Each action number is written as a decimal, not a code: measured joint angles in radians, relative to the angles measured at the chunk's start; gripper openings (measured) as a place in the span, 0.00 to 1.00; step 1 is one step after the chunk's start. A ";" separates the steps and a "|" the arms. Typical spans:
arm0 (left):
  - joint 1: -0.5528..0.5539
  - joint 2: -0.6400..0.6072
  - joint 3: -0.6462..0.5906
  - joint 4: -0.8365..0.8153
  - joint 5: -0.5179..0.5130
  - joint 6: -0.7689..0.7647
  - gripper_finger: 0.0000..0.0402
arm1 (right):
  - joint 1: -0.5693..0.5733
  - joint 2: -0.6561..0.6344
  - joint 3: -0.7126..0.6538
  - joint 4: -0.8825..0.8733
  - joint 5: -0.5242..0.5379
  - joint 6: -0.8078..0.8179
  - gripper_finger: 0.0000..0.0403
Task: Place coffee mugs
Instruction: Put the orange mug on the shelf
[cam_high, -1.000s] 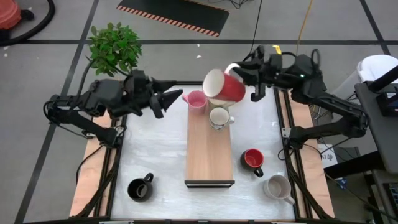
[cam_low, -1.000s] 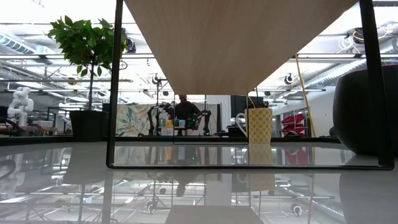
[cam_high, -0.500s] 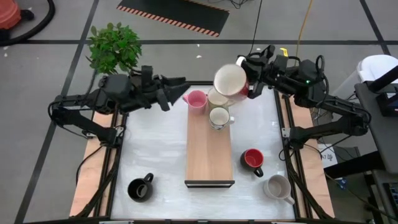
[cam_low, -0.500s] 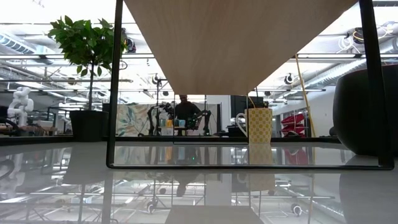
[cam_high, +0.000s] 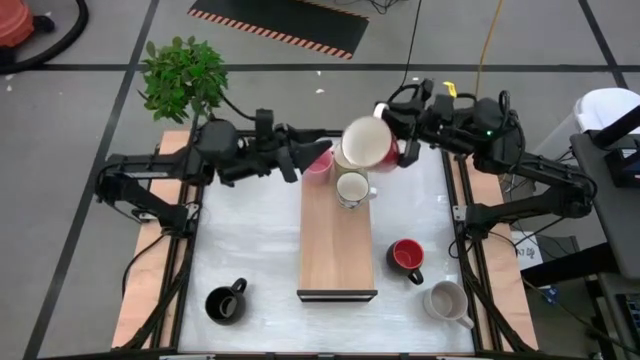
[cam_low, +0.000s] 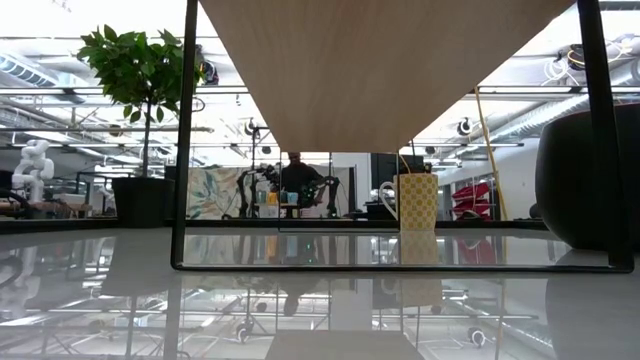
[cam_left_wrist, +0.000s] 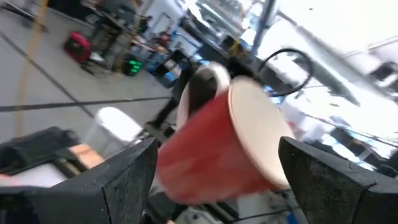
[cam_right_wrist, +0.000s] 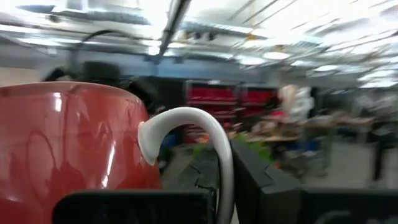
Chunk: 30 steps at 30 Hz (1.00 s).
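1. Wooden board (cam_high: 337, 245) lies mid-table, a cream mug (cam_high: 352, 188) on its far end.
2. My right gripper (cam_high: 397, 141) clamps a red mug (cam_high: 368, 143), lifted and tipped sideways above that end.
3. My left gripper (cam_high: 300, 160), fingers spread, seemingly nears the red mug.

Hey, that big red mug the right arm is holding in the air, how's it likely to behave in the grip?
The big red mug looks glossy, so probably slippery. The right gripper holds it tipped sideways by the handle, so it may swing. It looks ceramic, likely rigid and breakable.
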 joint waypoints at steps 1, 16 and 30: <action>0.011 -0.002 0.000 0.001 0.033 -0.003 0.84 | 0.000 0.000 0.000 -0.009 -0.025 0.025 0.02; 0.034 0.093 0.426 -0.511 0.360 0.588 0.61 | -0.001 0.087 0.000 -0.179 -0.424 0.720 0.03; -0.080 0.218 0.592 -0.706 0.534 0.876 0.58 | 0.033 0.274 0.000 0.005 -0.782 1.092 0.03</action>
